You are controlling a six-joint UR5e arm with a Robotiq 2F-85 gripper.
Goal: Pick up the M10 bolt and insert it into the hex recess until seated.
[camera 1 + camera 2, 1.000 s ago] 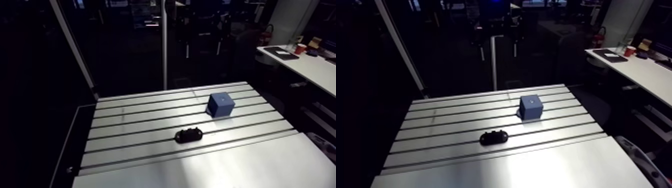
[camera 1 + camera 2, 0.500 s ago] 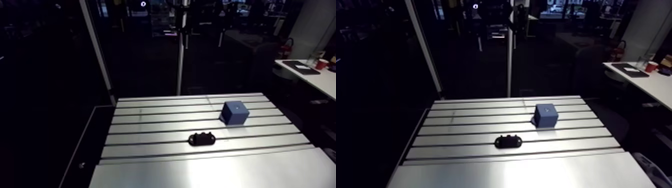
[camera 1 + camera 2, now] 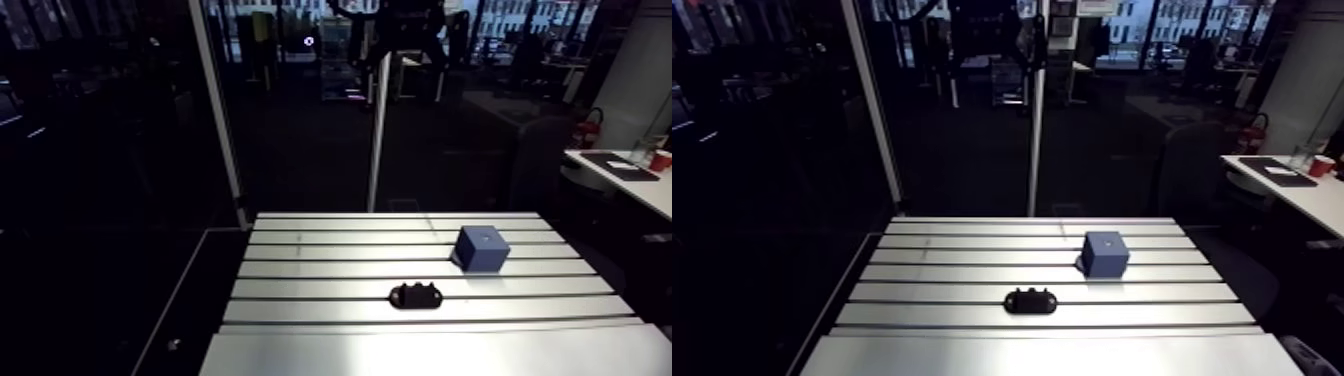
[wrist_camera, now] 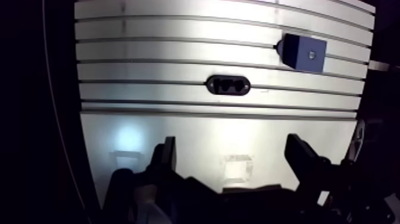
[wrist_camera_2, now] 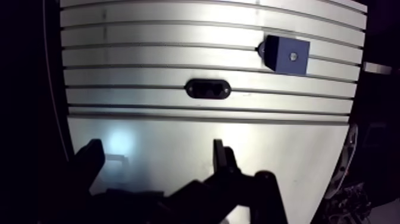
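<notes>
A blue cube [image 4: 303, 52] stands on the slotted table [image 3: 320, 268], ahead of the gripper and off to one side. A small pale dot [image 4: 311, 55] marks its top face; I cannot tell what it is. A black oval block [image 4: 227, 85] with two dark recesses lies on the slots straight ahead of the gripper, nearer than the cube [image 3: 480, 248]. My gripper [image 4: 232, 156] hovers high over the smooth front plate, open, with nothing between its fingers [image 4: 168, 155]. No bolt shows plainly. The gripper is at the top of the arm view.
The smooth front plate [image 4: 178, 134] lies under the gripper, with pale reflections on it. The table's dark side edge [image 3: 190, 300] drops off beside the slots. A thin upright post [image 3: 378, 140] stands behind the far edge.
The arm view has turned and lifted, so the whole picture has shifted. The cube and the black block keep their places on the table.
</notes>
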